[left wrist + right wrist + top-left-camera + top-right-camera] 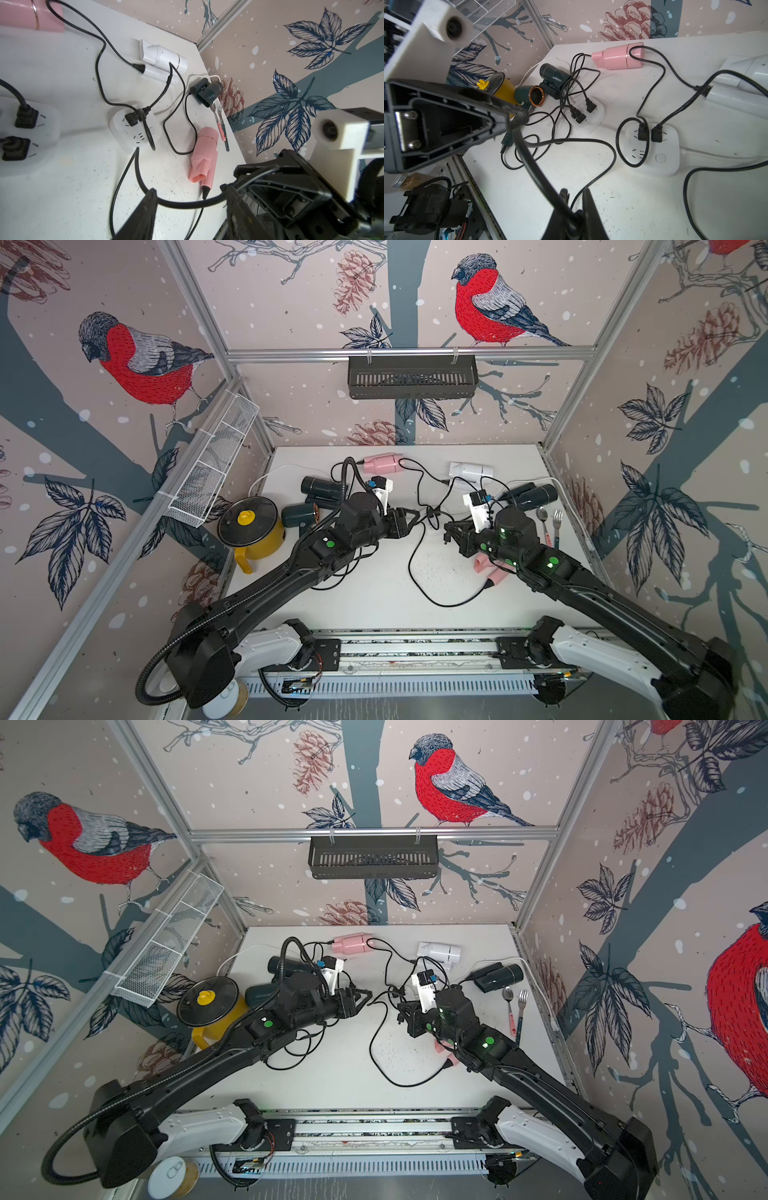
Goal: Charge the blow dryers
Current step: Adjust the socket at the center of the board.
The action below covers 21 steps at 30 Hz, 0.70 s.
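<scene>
My right pincer point(575, 192) clenches a black cord point(533, 166), left pincer point(190, 191) released around it, pink dryer point(204, 149) lying on the counter point(62, 197) nearby. Tugging could snag neighbouring cords point(616, 141) and yank plugs point(656, 134) from the power strip point(670, 145).

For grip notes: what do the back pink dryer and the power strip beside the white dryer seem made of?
Pink dryer: probably smooth moulded plastic, soft sheen, thin gold-looking band. Power strip: probably white plastic, semi-gloss, rounded moulded corners.
</scene>
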Each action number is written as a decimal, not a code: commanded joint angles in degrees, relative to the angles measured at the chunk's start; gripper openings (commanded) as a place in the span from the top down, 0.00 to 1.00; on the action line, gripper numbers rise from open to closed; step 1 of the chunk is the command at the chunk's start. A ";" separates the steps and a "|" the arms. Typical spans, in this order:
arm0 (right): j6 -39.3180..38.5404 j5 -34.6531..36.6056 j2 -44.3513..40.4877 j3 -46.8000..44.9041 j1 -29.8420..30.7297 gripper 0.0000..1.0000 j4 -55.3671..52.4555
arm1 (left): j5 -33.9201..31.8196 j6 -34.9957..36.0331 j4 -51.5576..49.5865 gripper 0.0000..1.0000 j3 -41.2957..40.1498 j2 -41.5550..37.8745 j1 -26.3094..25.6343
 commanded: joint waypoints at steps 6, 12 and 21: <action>-1.81 -2.85 3.00 -1.49 -0.02 0.93 2.34 | -1.65 5.67 -0.54 0.44 -0.16 0.11 1.29; 0.30 -3.64 1.42 -6.64 0.06 0.93 4.70 | -0.79 12.16 -4.25 0.44 5.34 5.84 4.05; 7.47 2.62 -0.70 -15.54 0.22 0.93 5.70 | 6.16 22.23 -10.07 0.44 16.86 21.58 4.39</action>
